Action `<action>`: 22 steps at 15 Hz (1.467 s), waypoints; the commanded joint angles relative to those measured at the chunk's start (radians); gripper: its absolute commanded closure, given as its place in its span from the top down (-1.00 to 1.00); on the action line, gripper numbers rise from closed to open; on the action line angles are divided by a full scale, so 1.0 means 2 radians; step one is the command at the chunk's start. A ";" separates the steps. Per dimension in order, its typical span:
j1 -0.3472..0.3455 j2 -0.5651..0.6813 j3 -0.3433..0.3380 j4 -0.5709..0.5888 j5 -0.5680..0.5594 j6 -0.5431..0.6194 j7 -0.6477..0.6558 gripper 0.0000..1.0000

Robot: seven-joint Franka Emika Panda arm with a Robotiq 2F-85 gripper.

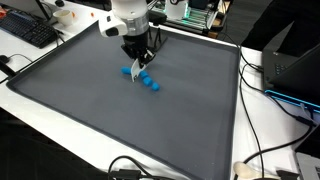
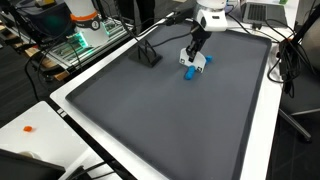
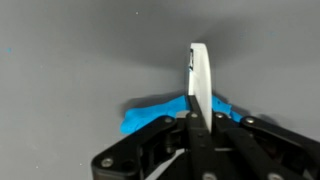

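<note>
Hand is low over the grey worktop. The wrist view shows a thin white strip sticking out at its tip; it's gripped, the fingers almost shut. Blue blocks lie just beside and behind it, mid-mat.

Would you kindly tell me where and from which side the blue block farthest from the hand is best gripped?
Probably from straight above, pinching its two free side faces across the row. The blue block is small and lies low on the mat, and a neighbour sits close along the row. The hand seems shut on a white flat piece, to be released first.
</note>
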State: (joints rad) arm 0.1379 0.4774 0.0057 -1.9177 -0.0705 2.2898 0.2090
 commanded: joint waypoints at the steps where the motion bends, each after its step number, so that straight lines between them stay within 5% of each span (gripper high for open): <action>1: -0.005 -0.016 0.007 -0.020 0.007 -0.011 -0.011 -0.98; 22: -0.003 -0.021 -0.007 0.017 -0.048 -0.021 -0.018 -0.98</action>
State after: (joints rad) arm 0.1365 0.4178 -0.0059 -1.8984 -0.1386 2.2427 0.1839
